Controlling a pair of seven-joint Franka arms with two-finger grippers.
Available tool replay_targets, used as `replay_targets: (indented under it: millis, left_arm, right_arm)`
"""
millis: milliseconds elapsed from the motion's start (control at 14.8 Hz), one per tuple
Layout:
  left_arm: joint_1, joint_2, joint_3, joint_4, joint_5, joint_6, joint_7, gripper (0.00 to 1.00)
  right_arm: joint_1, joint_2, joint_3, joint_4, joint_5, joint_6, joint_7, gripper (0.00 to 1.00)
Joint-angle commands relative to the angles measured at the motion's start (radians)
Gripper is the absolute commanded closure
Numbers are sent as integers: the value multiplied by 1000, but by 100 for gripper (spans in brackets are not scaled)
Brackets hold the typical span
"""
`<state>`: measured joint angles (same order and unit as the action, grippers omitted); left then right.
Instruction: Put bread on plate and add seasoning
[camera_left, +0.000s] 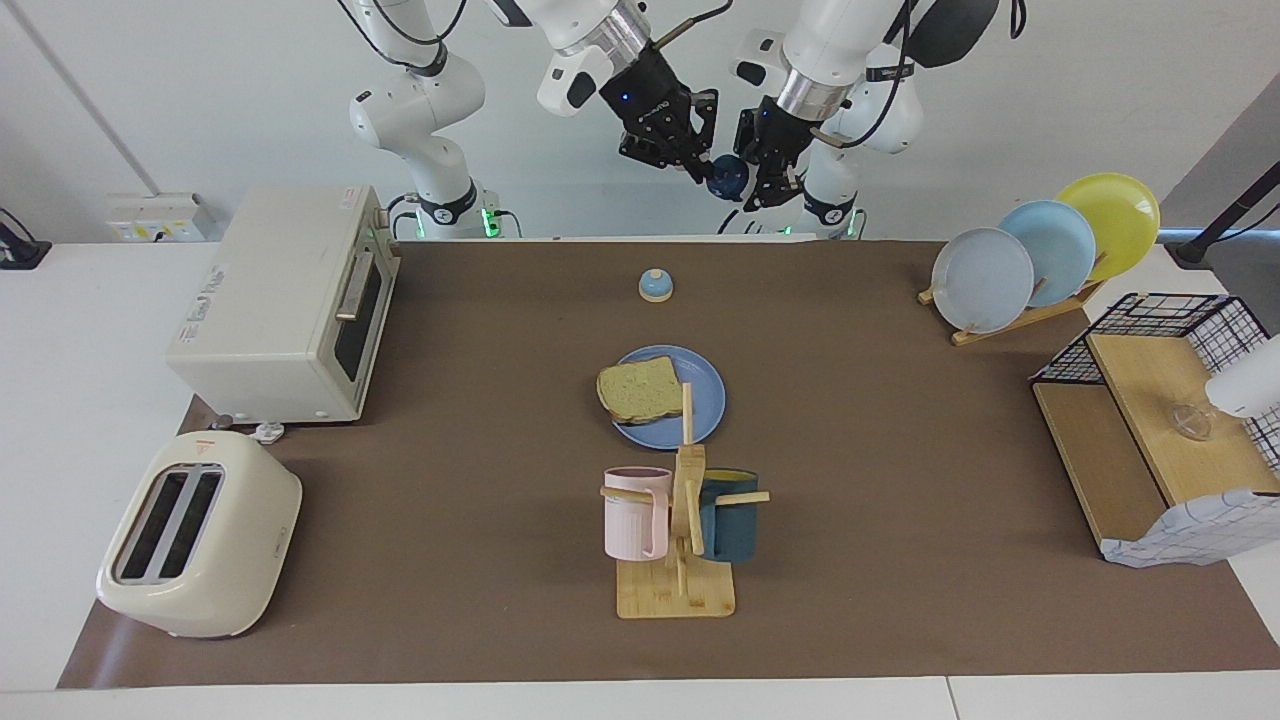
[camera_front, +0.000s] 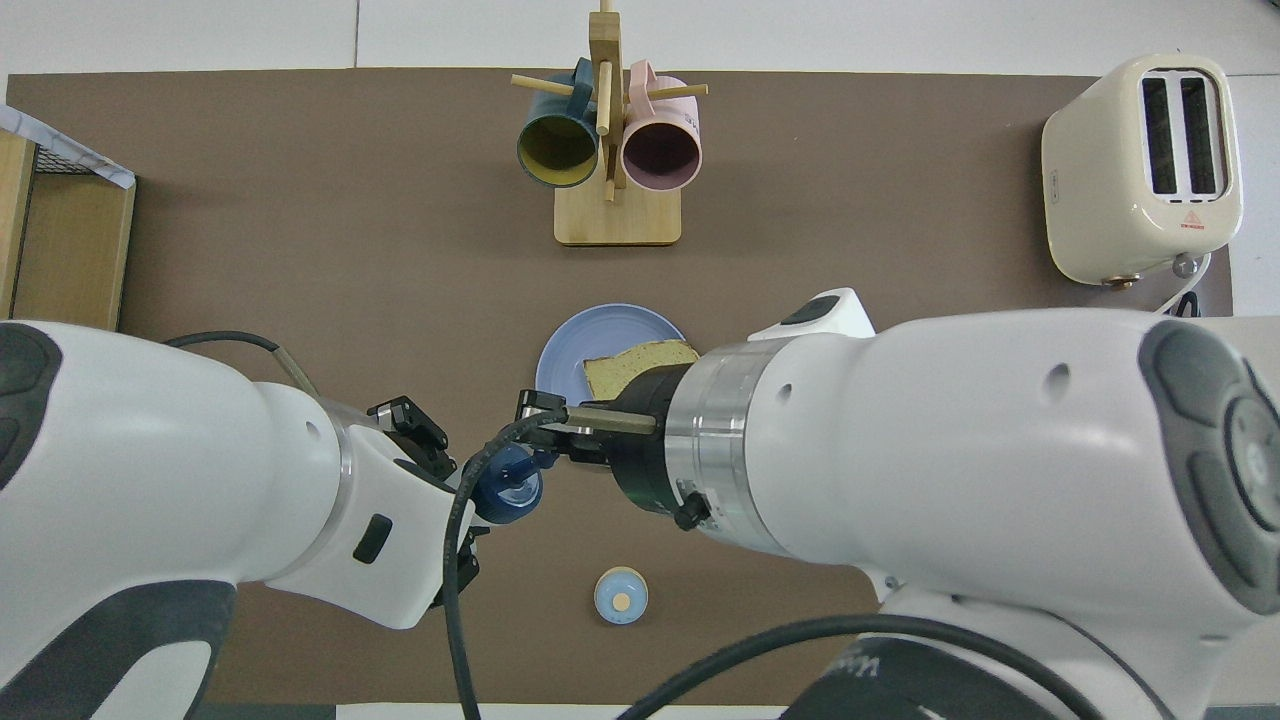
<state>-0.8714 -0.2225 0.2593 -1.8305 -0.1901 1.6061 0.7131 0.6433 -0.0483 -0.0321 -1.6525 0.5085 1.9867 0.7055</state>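
1. Both grippers are raised together over the robots' edge of the table. The left gripper (camera_left: 752, 190) is clamped on the seasoning (camera_left: 728, 177), of which only the dark blue cap shows.
2. The right gripper (camera_left: 697, 168) is pinched shut on the cap's loop, meeting the left gripper at the bottle.
3. A small blue-and-tan bell (camera_left: 655, 285) sits on the brown mat below them, nearest the robots.
4. Farther out, mid-table: the blue plate (camera_left: 700, 400) with the bread (camera_left: 640, 389) lying flat on it, overhanging the rim toward the right arm's end.
5. Farther still: a wooden mug stand (camera_left: 683, 560) with a pink mug (camera_left: 633, 512) and a teal mug (camera_left: 730, 515).
6. The toaster (camera_left: 198, 535) is at the right arm's end.
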Motion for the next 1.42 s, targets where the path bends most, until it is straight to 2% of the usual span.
replay_targets:
  millis: [0, 271, 407, 542, 746, 814, 881, 949, 1153, 1356]
  left_arm:
    - [-1, -28, -2, -32, -3, 3, -10, 73]
    - [0, -28, -2, -32, -3, 3, -23, 79]
    - [0, -28, -2, -32, -3, 3, -23, 79]
    - [0, -28, -2, -32, -3, 3, -36, 84]
    - [0, -28, -2, -32, -3, 6, -43, 84]
    - [0, -28, -2, -30, -3, 6, -43, 84]
    - [-1, -28, 0, -30, -3, 8, -44, 84]
    - [-3, -26, 0, -30, -3, 8, -46, 84]
    - [-6, -26, -2, -30, -2, 15, -69, 83]
    - [-8, -21, -9, -27, -2, 26, -93, 83]
  right_arm:
    - [-37, 5, -5, 8, 28, 15, 8, 100]
    - [-76, 7, -3, 8, 64, 15, 5, 100]
    - [-82, 7, -3, 8, 73, 15, 5, 100]
    - [-91, 7, -3, 8, 77, 18, 5, 100]
    - [-88, 7, -3, 7, 64, 18, -58, 100]
    - [-91, 7, -3, 5, 64, 17, -63, 74]
    - [-94, 7, -3, 5, 64, 18, -63, 18]
    - [-94, 7, -5, 5, 62, 17, -64, 0]
    - [-94, 2, -5, -6, 51, 14, -80, 0]
    - [-140, -11, -6, -36, -43, -35, -216, 0]
